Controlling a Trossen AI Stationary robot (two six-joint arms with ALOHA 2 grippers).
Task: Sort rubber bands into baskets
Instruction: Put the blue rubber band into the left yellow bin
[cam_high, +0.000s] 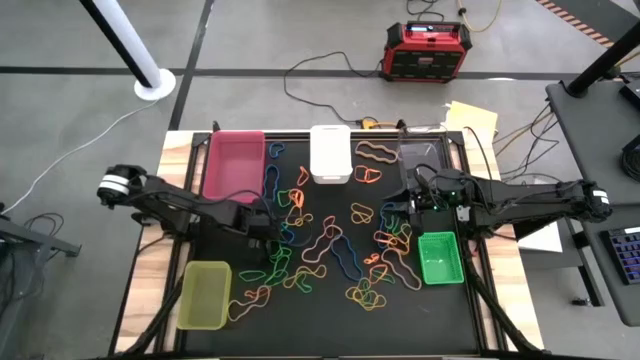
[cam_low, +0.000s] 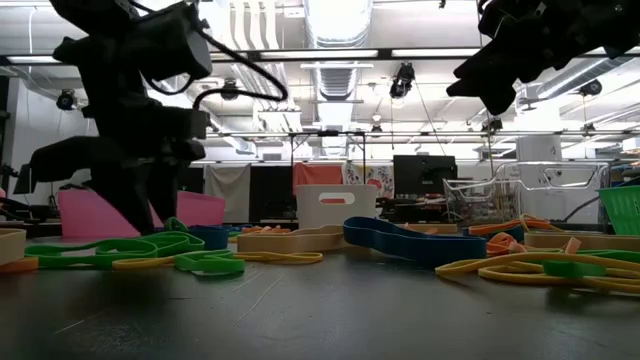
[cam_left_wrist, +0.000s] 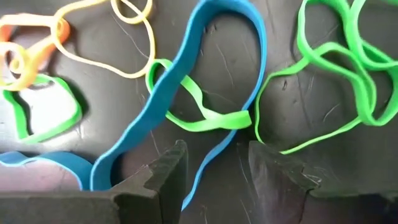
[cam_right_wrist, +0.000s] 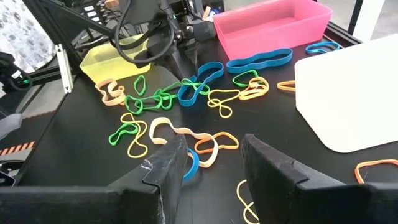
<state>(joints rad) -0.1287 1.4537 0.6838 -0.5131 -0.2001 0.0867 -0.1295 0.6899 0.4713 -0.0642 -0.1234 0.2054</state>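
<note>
left gripper (cam_left_wrist: 214, 168): open, straddling blue band (cam_left_wrist: 186, 93) | right gripper (cam_right_wrist: 211, 165): open, empty, 12 o'clock of green basket (cam_high: 441, 257)

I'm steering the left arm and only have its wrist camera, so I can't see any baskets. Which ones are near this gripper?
Observer: The left gripper is between the pink basket and the yellow-green basket, on the side of them toward the middle of the table.
Operator: Is the right arm in my way?
Observer: No. The right gripper is across the table, beside the green basket.
Operator: Is it carrying anything?
Observer: No. Its jaws stand open with nothing between them.
</note>
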